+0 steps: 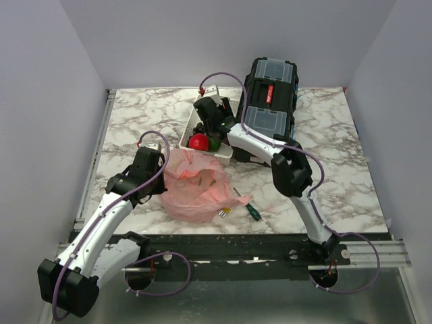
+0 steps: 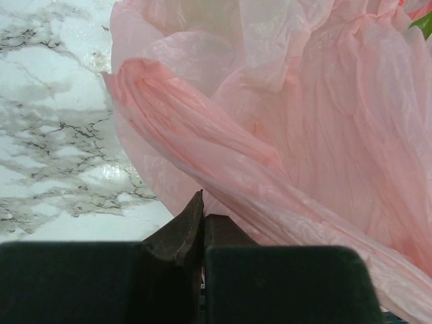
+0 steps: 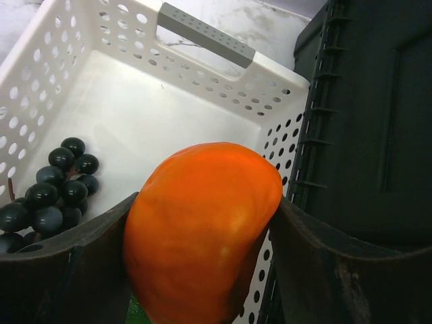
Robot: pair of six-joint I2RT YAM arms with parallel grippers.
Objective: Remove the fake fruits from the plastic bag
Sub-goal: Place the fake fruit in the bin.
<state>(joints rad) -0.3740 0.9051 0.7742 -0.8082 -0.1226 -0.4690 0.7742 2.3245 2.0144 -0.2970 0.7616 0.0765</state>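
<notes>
The pink plastic bag [image 1: 196,187] lies crumpled on the marble table, left of centre. My left gripper [image 1: 160,177] is shut on a fold of the bag's left edge; the left wrist view shows the jaws [image 2: 202,214] pinched on the pink plastic [image 2: 290,121]. My right gripper [image 1: 210,123] hangs over the white tray [image 1: 224,154] and is shut on the orange fruit [image 3: 202,202], held between both fingers [image 3: 94,243] above the tray floor. The red fruit [image 1: 198,142] and the dark green fruit [image 1: 214,143] sit in the tray's near end. A dim olive shape [image 1: 206,179] shows through the bag.
A cluster of small black grapes [image 3: 50,192] lies in the white tray [image 3: 135,115]. A black toolbox [image 1: 271,101] stands right of the tray, close against its wall [image 3: 364,121]. A green-handled tool [image 1: 251,210] lies on the table right of the bag.
</notes>
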